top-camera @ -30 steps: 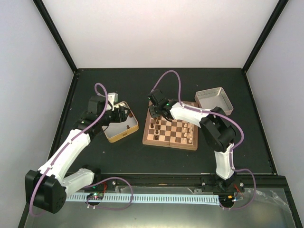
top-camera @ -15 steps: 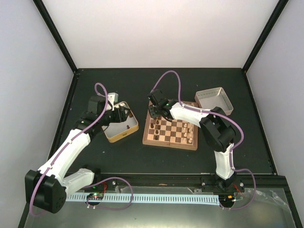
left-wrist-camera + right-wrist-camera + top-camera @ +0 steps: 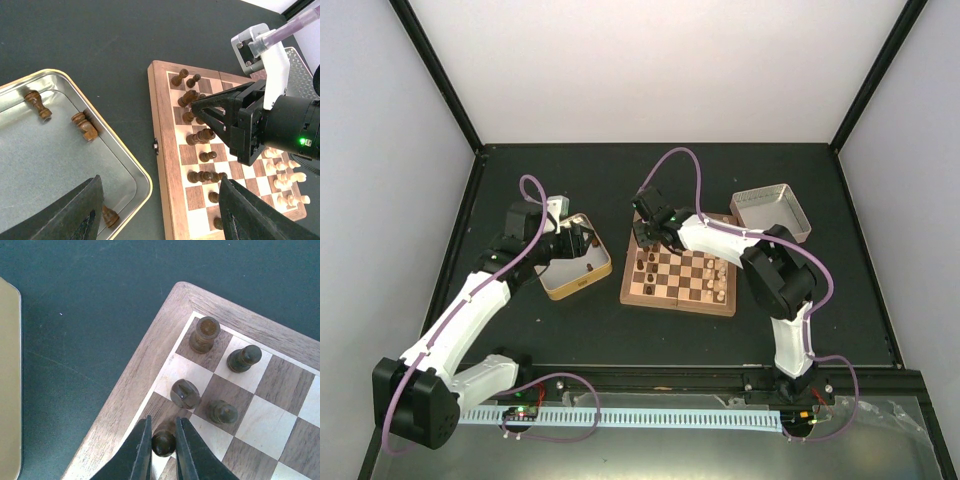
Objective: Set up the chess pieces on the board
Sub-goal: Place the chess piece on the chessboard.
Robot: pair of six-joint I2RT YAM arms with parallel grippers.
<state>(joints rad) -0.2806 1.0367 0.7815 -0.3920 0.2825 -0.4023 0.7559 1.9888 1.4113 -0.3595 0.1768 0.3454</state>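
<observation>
Three dark pieces (image 3: 84, 125) lie loose in gold tin (image 3: 50, 165). Left gripper (image 3: 160, 210) hangs over tin's edge, fingers spread wide, nothing between them. Right gripper (image 3: 162, 432) low at far left corner of board (image 3: 127, 400), fingers pinched on one dark piece (image 3: 163, 444) standing on edge square. Four more dark ones stand on squares just beyond. Pale pieces (image 3: 287, 175) grouped at board's opposite side.
</observation>
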